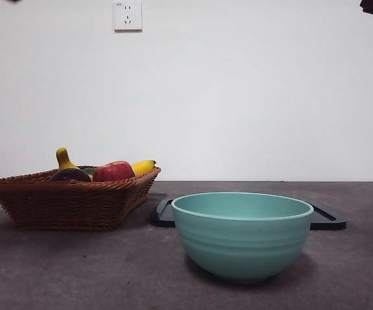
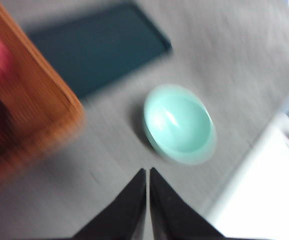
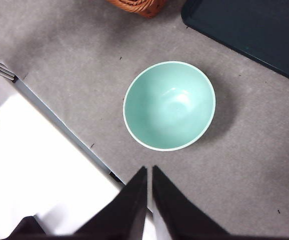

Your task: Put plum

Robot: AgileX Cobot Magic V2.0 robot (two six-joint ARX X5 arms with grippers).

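Both pairs of fingers are pressed together, holding nothing. The left gripper [image 2: 147,172] hangs above the table [image 1: 77,271], to the left of the green bowl [image 2: 180,124]; its picture is blurred. The right gripper [image 3: 149,172] hangs high, to the right of that same bowl. The plum [image 1: 70,174] lies in the wicker basket, beside the red apple [image 1: 113,171] and a banana [image 1: 142,166]. A dark tray [image 1: 328,219] lies behind the bowl.

Lab-like test bench, bare white wall [image 1: 238,97], wall socket [image 1: 128,15], grey tabletop [image 1: 77,271]
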